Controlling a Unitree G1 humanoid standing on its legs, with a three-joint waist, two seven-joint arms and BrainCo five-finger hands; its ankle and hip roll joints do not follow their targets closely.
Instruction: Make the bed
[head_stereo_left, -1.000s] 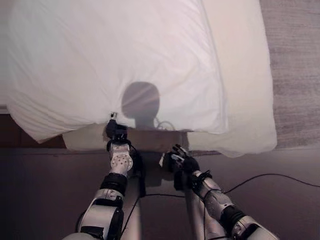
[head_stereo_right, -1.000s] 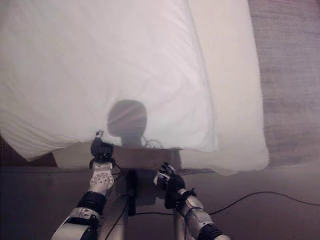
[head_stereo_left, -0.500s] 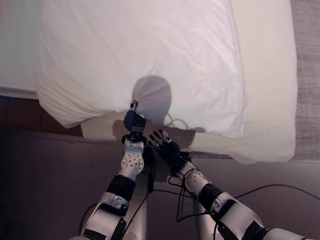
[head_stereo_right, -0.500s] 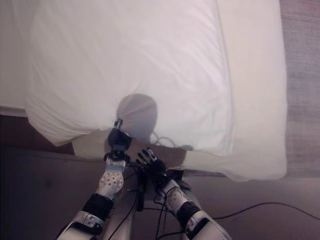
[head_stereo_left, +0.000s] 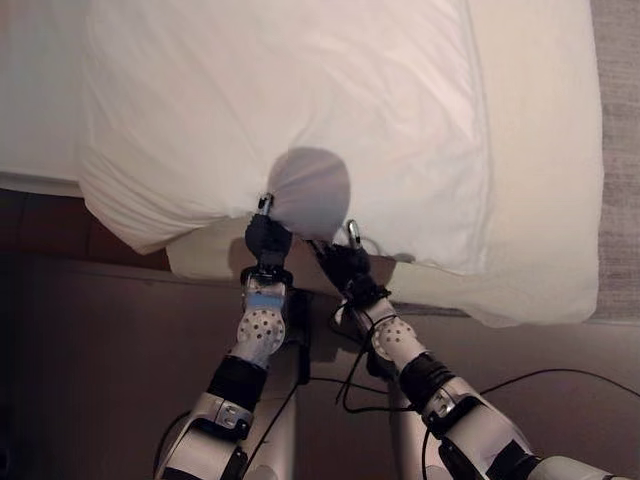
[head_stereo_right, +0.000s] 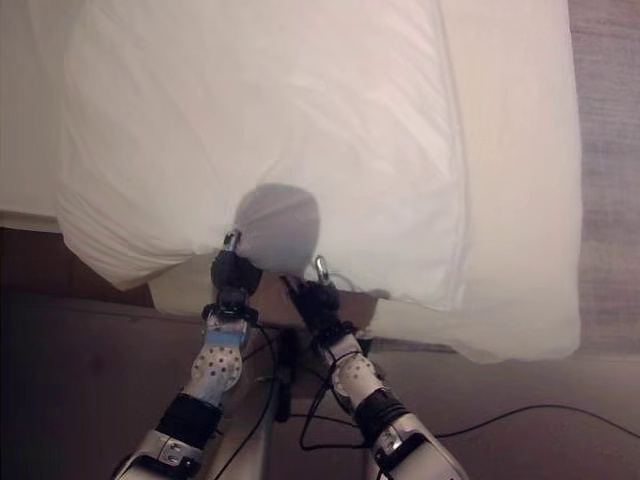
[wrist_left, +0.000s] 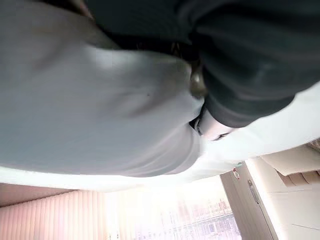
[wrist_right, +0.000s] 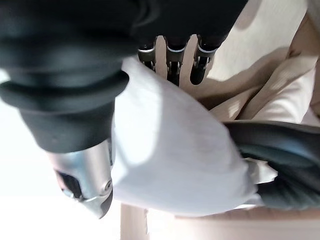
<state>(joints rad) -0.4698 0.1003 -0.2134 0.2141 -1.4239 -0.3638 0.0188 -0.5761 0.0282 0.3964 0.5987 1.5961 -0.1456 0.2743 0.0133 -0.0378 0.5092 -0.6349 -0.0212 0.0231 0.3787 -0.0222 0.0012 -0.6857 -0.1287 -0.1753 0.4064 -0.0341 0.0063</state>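
White duvet lies across the bed, covering the left and middle of the mattress. Its near edge overhangs the bed's near side, sagging lowest at the near-left corner. A strip of cream sheet is exposed along the right side, drooping over the near-right corner.

Handling, as a judgement: soft, puffy, light for its bulk, zero stiffness. It will drape and bunch, not slide as a sheet. The fabric looks smooth, so a shallow pinch may slip; take a deep fold of the hem rather than the surface. Not fragile.

Left hand is at the near hem, about mid-width, just left of the right hand. In the left wrist view the cloth is bunched tight against the left hand, fingers curled into it, so it's clamped on the duvet.

Right hand is at the same hem, close beside the left. In the right wrist view a wad of white cloth sits between thumb and fingers, with the hand still open. Not yet a pinch on the hem.

Both hands are close together near the middle, so a pull will tent the centre and leave the corners lagging. Wider spacing along the hem, or regripping towards the corners, should pull straighter.

Dark floor in front; carpet far right.
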